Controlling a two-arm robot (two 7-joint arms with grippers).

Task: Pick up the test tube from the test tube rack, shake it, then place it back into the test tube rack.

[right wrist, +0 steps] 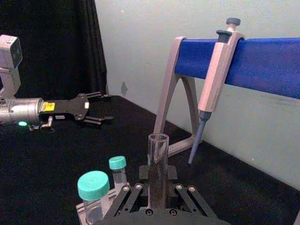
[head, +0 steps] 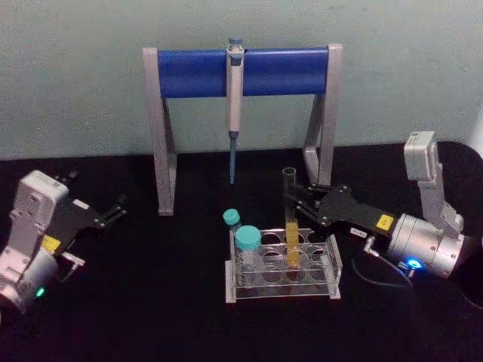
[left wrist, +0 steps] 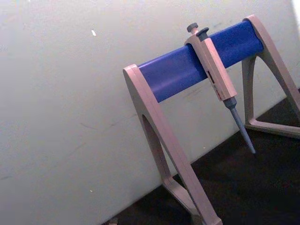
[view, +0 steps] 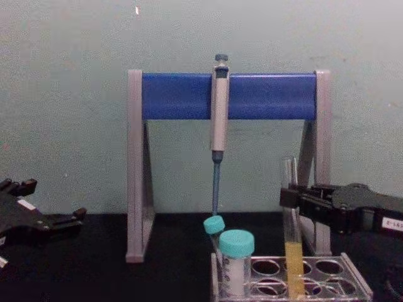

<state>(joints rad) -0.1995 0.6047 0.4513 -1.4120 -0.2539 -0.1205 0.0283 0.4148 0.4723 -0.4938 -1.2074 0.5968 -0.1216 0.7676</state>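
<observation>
Tube (head: 290,226) stands upright in the rack (head: 283,290), centre-right of the head view, lower end with yellow-orange liquid seated in a hole toward the rack's back row. Right gripper (head: 296,202) reaches in from the right edge; its black fingers (view: 296,200) sit against the tube's upper clear section, above the liquid line, and appear shut on the glass, though how firm the hold is cannot be read. In the right wrist view the tube (right wrist: 158,171) rises straight up between the two finger linkages, open mouth on top. Left gripper (head: 119,211) is parked at the left edge, well apart, fingers apart and holding nothing. Two teal-capped vials (head: 247,243) occupy the rack's left side, near the tube. Pipette (head: 235,105) hangs on the stand (head: 162,128) behind, its tip above and behind the rack. Risks as judged: tube has no cap, so hard shaking or tilting could spill liquid; a lift off vertical could drag the rack or bind the tube in its hole; a high lift could strike the pipette tip; a weak pinch on smooth glass could let it slip.
</observation>
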